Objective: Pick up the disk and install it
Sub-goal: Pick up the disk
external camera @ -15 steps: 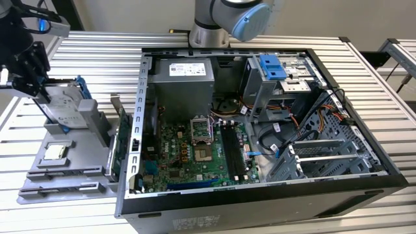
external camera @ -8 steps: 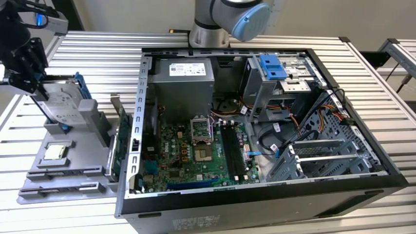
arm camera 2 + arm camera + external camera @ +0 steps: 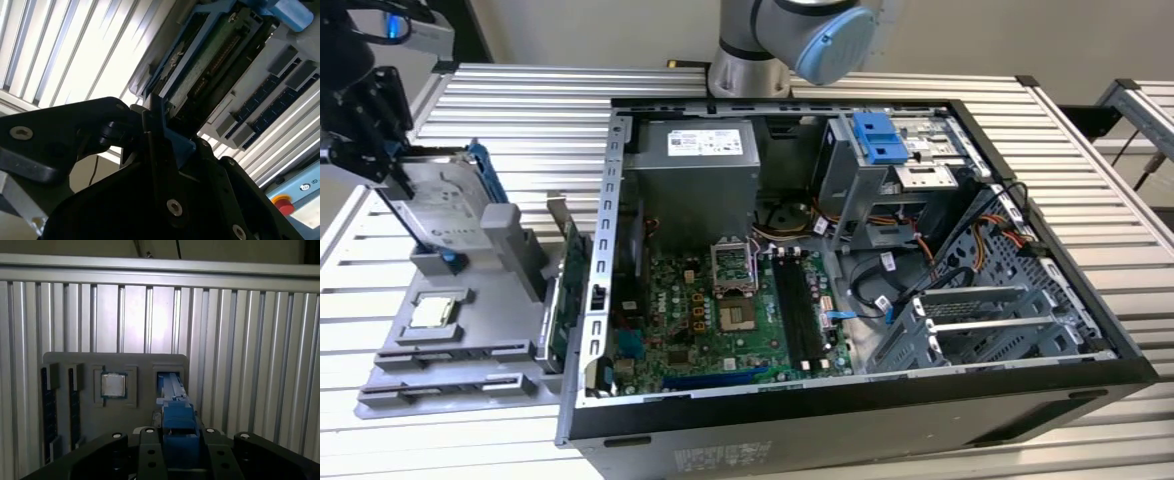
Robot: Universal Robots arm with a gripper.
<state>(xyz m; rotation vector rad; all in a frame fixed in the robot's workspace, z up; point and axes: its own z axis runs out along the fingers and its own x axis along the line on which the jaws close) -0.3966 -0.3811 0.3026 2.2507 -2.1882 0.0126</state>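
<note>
Widest of all, the slatted metal table (image 3: 520, 100) runs under everything. On it lies the open computer case (image 3: 881, 420), motherboard up, with a blue-fronted drive cage (image 3: 881, 140) in its far corner.

Over on the exterior view's left sits the grey holder (image 3: 454, 355), well apart from that cage. And there's the disk (image 3: 447, 215), standing on edge over the holder: a flat silver-grey slab with a pale label, with blue plastic bracket showing along its top edge and at its lower end. The second wrist view catches its other face (image 3: 210, 65), a green circuit board with a row of contacts, framed in blue. In the first wrist view it shows edge-on (image 3: 172, 390), a narrow blue and grey strip lined up with a slot in the holder.

The gripper (image 3: 394, 170) has it. In both wrist views the black fingers (image 3: 147, 450) press in from either side onto the blue bracket, closed tight with only plastic between them (image 3: 165, 135).

The small square chip (image 3: 434, 310) rests in its pocket of the holder, just beside the disk's slot.

Now the hard part: the disk's lower edge is hidden, so I can't tell whether it sits in the slot or hangs above it. The gripper body is cut off by the exterior view's edge, and the label is too small to read.
</note>
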